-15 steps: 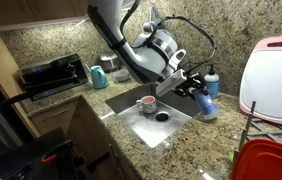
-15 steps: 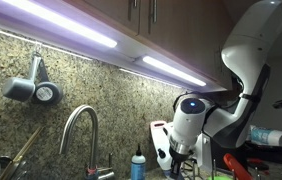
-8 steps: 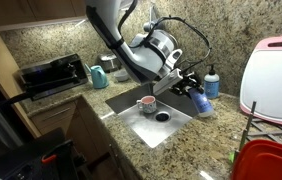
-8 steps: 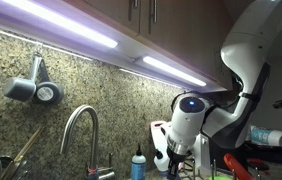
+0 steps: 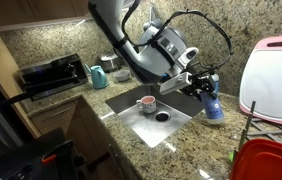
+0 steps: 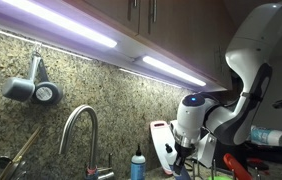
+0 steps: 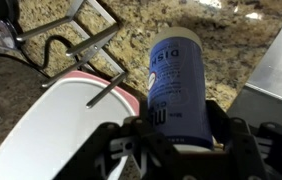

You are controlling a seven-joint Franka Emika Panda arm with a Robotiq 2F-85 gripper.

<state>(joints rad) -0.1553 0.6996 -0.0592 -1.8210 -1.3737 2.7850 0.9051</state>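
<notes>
My gripper [image 7: 176, 138] is shut on a blue cylindrical bottle with dark lettering [image 7: 175, 72], one finger on each side of its upper body. In an exterior view the bottle [image 5: 213, 106] hangs from the gripper [image 5: 203, 90] just above the granite counter, right of the steel sink [image 5: 181, 122]. The wrist view shows the bottle's far end over speckled granite, beside a white board with a red rim [image 7: 51, 130]. In an exterior view the arm [image 6: 192, 122] leans down at the lower right, its fingers hidden at the frame's edge.
A small cup [image 5: 148, 102] and a drain [image 5: 162, 116] lie in the sink. A white-pink cutting board [image 5: 271, 70] and metal dish rack [image 5: 266, 160] stand to the right. A teal kettle [image 5: 99, 76], toaster oven [image 5: 51, 72], faucet [image 6: 76, 125] and soap bottle [image 6: 138, 165] are nearby.
The gripper has swung to the right with the blue bottle, away from the sink's edge and closer to the cutting board. The grip has not altered.
</notes>
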